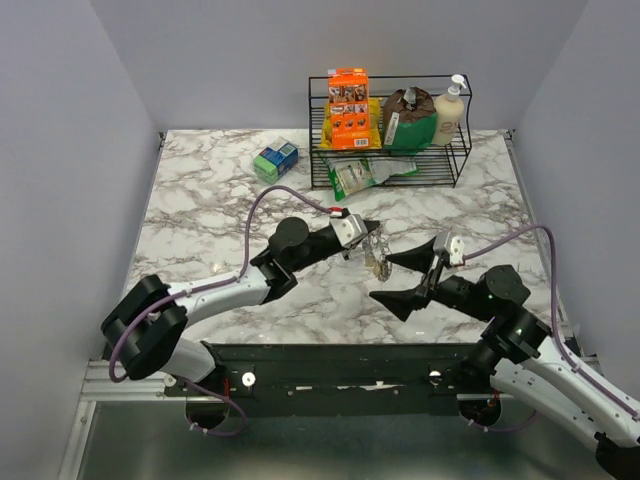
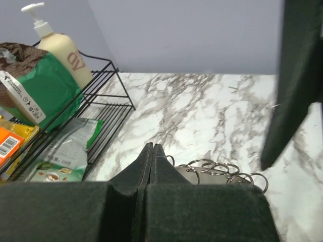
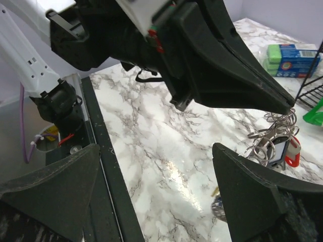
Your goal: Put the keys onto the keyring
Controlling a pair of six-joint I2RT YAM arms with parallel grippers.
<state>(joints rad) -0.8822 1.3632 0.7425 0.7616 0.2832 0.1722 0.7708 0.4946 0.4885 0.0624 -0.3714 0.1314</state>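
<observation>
L gripper (image 1: 376, 233), jaws clamped on thin silvery coiled metal keyring (image 3: 276, 132), dangles it mid-frame; red- and dark-headed small keys (image 3: 285, 151) hang below. R gripper (image 1: 381, 278) gapes beside. Step: presenting ring; next, R prob. must steady it.

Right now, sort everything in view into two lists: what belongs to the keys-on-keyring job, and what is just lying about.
Job: keyring, hanging from the shut left gripper; keys, dangling with it; open right gripper alongside.
Lying about: wire rack, with pump bottle, green bag, orange box, green packet; green-and-blue pack beside it.
</observation>
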